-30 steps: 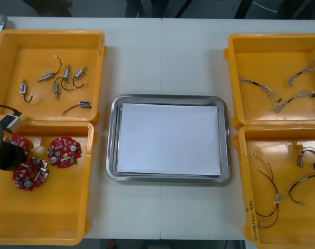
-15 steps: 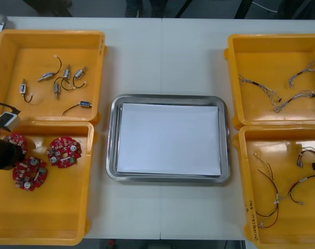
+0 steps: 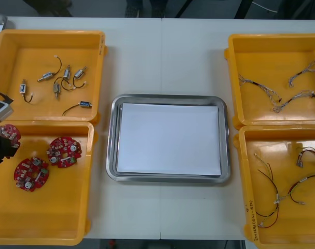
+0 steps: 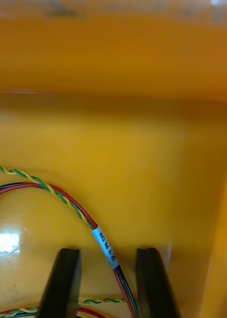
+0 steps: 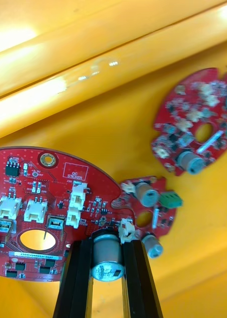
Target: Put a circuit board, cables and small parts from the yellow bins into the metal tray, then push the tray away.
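Gripping a round red circuit board [image 5: 43, 208], the left claw [image 5: 107, 248] was at the far left corner of the near left yellow bin [image 3: 43, 223]. In the left wrist view its two black fingers [image 5: 79, 278] were clenched on a silver cylinder standing on that board's edge, one finger on each side of it. Two more circuit boards lay on the bin floor close by: one [image 3: 31, 174] just beside the held board, its rim partly overlapped by it in the wrist view, and another [image 3: 64, 152] a little farther toward the bench's middle.

The far left bin [image 3: 22, 52] held a scatter of small metal parts [image 3: 61, 83] with short dark leads. Between the two pairs of bins sat the metal tray [image 3: 167, 98], white inside and with nothing in it, on the light bench [image 3: 162, 57].

The right claw [image 4: 107, 253] was low inside the near right bin [image 3: 282, 150], at its outer side, where the front view caught only a dark edge of it. Its fingers [image 4: 66, 278] stood apart, released, and a red and yellow cable [image 4: 68, 203] with a white label ran across the bin floor and passed between them; whether the fingers touched it could not be told. Further cables [image 3: 271, 202] of red and black lay loose in the same bin, and pale twisted cables [image 3: 279, 101] lay in the far right bin [image 3: 250, 57].
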Robot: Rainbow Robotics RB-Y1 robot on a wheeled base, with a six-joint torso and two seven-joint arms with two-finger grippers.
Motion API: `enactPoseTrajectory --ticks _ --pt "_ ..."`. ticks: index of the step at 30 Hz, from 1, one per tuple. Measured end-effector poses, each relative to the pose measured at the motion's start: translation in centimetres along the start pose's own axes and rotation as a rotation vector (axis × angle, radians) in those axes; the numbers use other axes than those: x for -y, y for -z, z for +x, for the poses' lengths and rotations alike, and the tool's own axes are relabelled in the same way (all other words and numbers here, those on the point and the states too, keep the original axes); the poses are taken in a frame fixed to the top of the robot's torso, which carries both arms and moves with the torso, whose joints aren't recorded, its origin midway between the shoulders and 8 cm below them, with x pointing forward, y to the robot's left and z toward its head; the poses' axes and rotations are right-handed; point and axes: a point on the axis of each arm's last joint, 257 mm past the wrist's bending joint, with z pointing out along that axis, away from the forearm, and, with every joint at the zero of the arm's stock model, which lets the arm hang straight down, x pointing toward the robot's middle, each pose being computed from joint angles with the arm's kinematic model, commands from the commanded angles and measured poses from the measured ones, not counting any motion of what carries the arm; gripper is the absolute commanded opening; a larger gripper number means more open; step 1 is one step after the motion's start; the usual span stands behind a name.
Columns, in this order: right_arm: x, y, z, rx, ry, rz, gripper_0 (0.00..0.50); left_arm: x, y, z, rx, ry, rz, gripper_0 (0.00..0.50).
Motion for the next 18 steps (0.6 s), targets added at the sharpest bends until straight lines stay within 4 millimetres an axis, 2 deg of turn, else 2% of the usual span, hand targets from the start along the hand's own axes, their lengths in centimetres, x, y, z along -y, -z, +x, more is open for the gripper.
enactPoseTrajectory --ticks 1,3,11,18 --pt "0.0 0.0 0.0 0.0 0.0 0.0 0.092 0.3 0.3 -0.1 -0.001 -0.013 0.0 0.0" --pt "0.0 0.0 -0.1 0.001 0.0 -0.001 0.0 1.1 0.9 -0.1 -0.009 -0.046 -0.001 0.0" --pt "-0.1 0.0 -0.1 0.002 -0.002 -0.006 0.0 5.0 3.7 -0.4 -0.031 -0.15 -0.024 0.002" --pt "-0.1 0.1 -0.2 0.004 -0.001 -0.006 0.0 7.5 5.6 -1.6 -0.014 0.099 -0.047 0.003"
